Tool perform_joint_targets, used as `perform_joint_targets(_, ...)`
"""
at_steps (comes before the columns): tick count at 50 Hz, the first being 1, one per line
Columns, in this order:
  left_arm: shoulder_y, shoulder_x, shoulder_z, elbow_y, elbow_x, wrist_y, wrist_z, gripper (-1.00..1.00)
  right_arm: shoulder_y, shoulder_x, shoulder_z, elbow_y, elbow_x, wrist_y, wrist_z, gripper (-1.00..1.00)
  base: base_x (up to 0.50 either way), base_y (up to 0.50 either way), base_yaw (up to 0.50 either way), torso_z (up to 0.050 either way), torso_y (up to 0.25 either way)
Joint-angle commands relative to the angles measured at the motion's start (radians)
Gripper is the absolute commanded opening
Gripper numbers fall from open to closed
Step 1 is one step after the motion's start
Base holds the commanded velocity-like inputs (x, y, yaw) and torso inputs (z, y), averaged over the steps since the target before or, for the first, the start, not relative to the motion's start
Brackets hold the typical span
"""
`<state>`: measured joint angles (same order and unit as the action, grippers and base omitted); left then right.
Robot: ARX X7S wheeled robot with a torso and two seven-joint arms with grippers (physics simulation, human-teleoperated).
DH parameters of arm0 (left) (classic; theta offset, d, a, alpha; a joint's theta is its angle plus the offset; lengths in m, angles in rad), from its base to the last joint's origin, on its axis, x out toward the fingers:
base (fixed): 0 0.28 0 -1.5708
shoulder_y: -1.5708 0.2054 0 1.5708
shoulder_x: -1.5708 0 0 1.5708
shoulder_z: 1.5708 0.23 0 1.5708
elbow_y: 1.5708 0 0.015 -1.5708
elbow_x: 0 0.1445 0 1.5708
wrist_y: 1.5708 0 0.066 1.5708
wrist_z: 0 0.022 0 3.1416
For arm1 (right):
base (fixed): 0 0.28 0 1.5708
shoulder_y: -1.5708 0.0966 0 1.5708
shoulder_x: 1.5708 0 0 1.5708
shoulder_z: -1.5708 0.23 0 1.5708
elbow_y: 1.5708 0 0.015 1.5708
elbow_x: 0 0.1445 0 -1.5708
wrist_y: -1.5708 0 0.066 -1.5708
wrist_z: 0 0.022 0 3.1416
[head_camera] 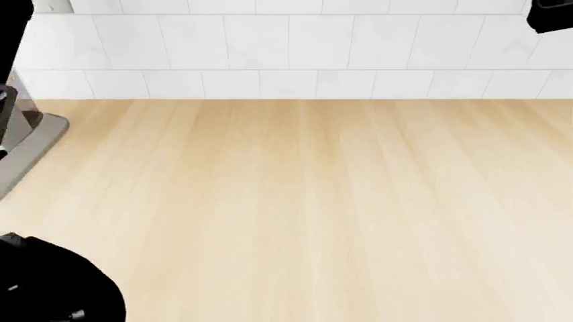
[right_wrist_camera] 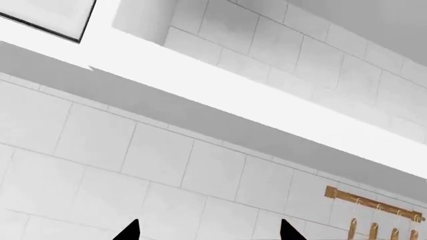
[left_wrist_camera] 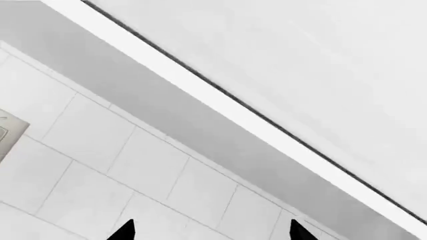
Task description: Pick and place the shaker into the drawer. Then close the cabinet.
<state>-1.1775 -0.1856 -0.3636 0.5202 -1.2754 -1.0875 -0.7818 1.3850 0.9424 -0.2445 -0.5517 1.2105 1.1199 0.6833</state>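
Counter: a big wooden countertop [head_camera: 304,208], light tan, with long boards running away from the robot. It fills most of the head view.
Back wall: white square tiles [head_camera: 296,47] stand up right behind the counter.
Left edge: part of a grey metal thing [head_camera: 31,144] sits on the counter at the far left. Too little shows to tell what it is.
Upper cabinets: both wrist views look up at white wall cabinets [left_wrist_camera: 300,65] with a grey shadow under them.
Rail: a wooden rail [right_wrist_camera: 373,202] with small hooks hangs on the tiled wall in the right wrist view.
Left gripper [left_wrist_camera: 210,235]: only two black tips show, set apart, with nothing between them.
Right gripper [right_wrist_camera: 208,234]: the same, two tips apart, holding nothing.
Shaker and drawer: neither can be seen in any view.
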Motion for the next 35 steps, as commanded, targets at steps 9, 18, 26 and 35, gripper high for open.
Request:
perform_joint_targets(9, 0.84, -0.026, -0.093, 0.482, 0.355, -0.055, 0.364, 1.0, -0.333, -0.027, 0.083, -0.078, 0.061, -0.165, 0.092, 1.0, 0.0, 0.0, 0.0, 0.0, 0.0)
perform_joint_targets(18, 0.871, -0.058, -0.092, 0.434, 0.462, 0.047, 0.389, 1.0, -0.612, -0.017, 0.103, -0.135, -0.025, -0.268, 0.091, 1.0, 0.0, 0.0, 0.0, 0.0, 0.0)
perform_joint_targets(26, 0.864, -0.061, -0.057, 0.413, 0.488, 0.07, 0.388, 1.0, -0.696, -0.031, 0.117, -0.138, -0.055, -0.315, 0.096, 1.0, 0.0, 0.0, 0.0, 0.0, 0.0)
perform_joint_targets(35, 0.879, -0.063, -0.041, 0.409, 0.482, 0.079, 0.392, 1.0, -0.729, -0.035, 0.127, -0.151, -0.053, -0.332, 0.104, 1.0, 0.0, 0.0, 0.0, 0.0, 0.0)
